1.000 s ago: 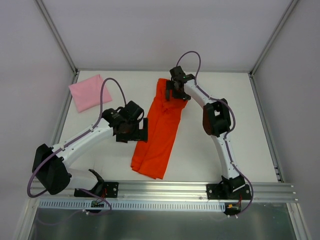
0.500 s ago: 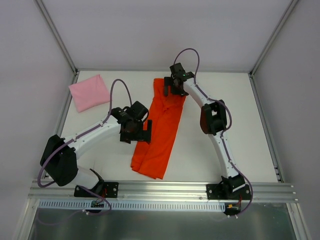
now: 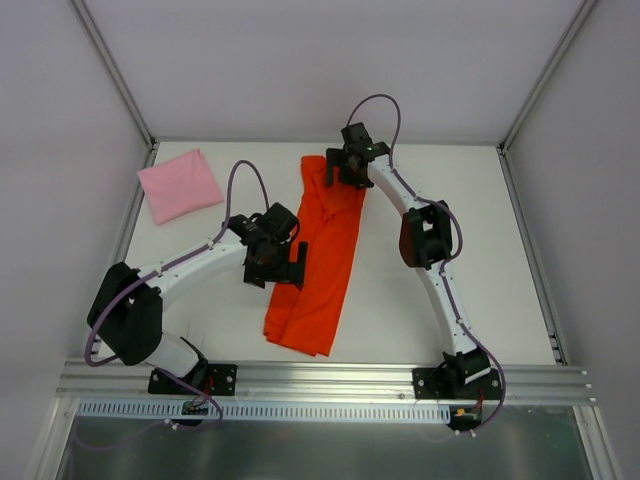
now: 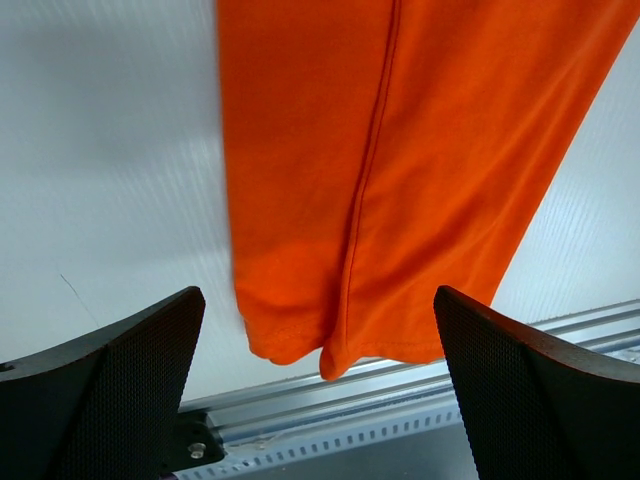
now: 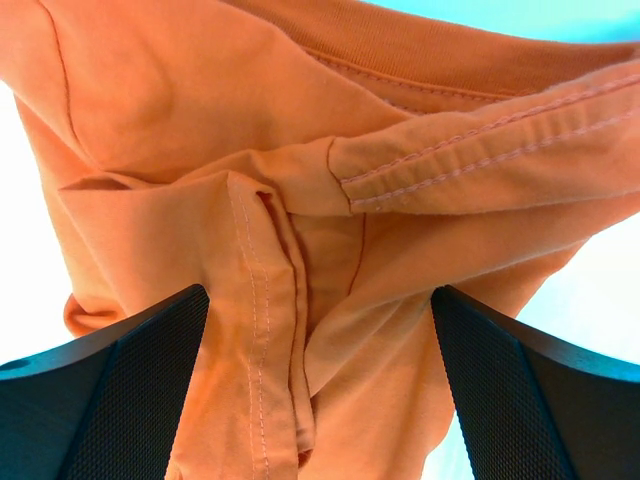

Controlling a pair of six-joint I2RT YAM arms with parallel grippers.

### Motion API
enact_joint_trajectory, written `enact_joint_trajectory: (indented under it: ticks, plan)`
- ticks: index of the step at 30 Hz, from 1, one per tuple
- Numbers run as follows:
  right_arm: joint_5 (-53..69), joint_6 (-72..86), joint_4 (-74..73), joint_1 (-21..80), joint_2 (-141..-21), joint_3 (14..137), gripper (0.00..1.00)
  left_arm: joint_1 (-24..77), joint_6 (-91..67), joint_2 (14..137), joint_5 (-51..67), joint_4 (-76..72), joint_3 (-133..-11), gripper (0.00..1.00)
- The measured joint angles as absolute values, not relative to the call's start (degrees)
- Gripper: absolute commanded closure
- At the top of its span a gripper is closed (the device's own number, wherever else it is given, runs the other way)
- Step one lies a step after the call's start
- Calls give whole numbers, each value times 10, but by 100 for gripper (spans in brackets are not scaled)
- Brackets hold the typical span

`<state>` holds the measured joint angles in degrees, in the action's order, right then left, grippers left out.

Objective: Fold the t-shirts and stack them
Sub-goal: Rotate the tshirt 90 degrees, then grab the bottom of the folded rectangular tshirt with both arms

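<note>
The orange-red t-shirt (image 3: 318,255) lies on the white table (image 3: 480,250) as a long, narrow strip folded lengthwise. Its collar end points to the far side and its hem end points toward the aluminium rail (image 3: 330,375). The strip leans slightly, so the hem end sits a little left of the collar end.

The left gripper (image 3: 297,268) hovers over the shirt's left edge, about midway along the strip. Its jaws are spread wide and pinch nothing. In the left wrist view the shirt's lengthwise seam (image 4: 372,170) and rounded hem corner show between the two black fingers (image 4: 120,380).

The right gripper (image 3: 335,172) sits over the shirt's collar end, jaws also spread wide. In its wrist view the stitched collar band (image 5: 480,150) and bunched folds of cloth fill the gap between the fingers (image 5: 110,390). Whether they touch the cloth cannot be told.

The pink t-shirt (image 3: 179,184), folded into a small square, lies well apart from the orange-red shirt, to the left of its collar end.
</note>
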<state>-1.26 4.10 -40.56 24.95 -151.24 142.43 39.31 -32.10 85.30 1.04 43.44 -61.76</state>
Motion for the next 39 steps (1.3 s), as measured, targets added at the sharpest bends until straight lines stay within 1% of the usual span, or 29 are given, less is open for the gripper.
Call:
enact_joint_trajectory:
  ticks: [5,7,10,13,15,17,20,21,24,27,28,32,33,39]
  plan:
    - [-9,40,-391,250,-1485,1409,4,369,-321,842,18,406,-581,1]
    - [-1,38,-394,250,-1445,1391,4,352,-321,829,30,393,-556,1]
    - [6,36,-393,251,-1340,1324,3,327,-321,815,57,371,-530,1]
    - [6,46,-391,252,-1194,1214,3,305,-321,811,86,344,-515,1]
    - [12,65,-380,255,-1088,1112,3,298,-320,810,98,333,-513,1]
    - [14,90,-360,263,-976,975,3,294,-319,808,111,321,-512,1]
    - [25,143,-329,285,-864,785,0,286,-319,797,131,306,-507,1]
    - [31,163,-328,291,-840,726,4,281,-319,793,135,305,-505,1]
    - [51,218,-321,320,-803,572,7,266,-319,778,142,307,-502,1]
    - [69,262,-317,355,-781,470,13,260,-319,767,140,313,-502,1]
    - [75,273,-314,367,-774,452,16,260,-320,762,139,318,-502,1]
    - [89,320,-274,414,-755,416,20,257,-321,722,131,325,-490,1]
    - [89,336,-256,429,-752,409,22,255,-321,712,131,325,-487,1]
    - [88,447,-150,546,-766,352,24,250,-320,684,124,333,-471,1]
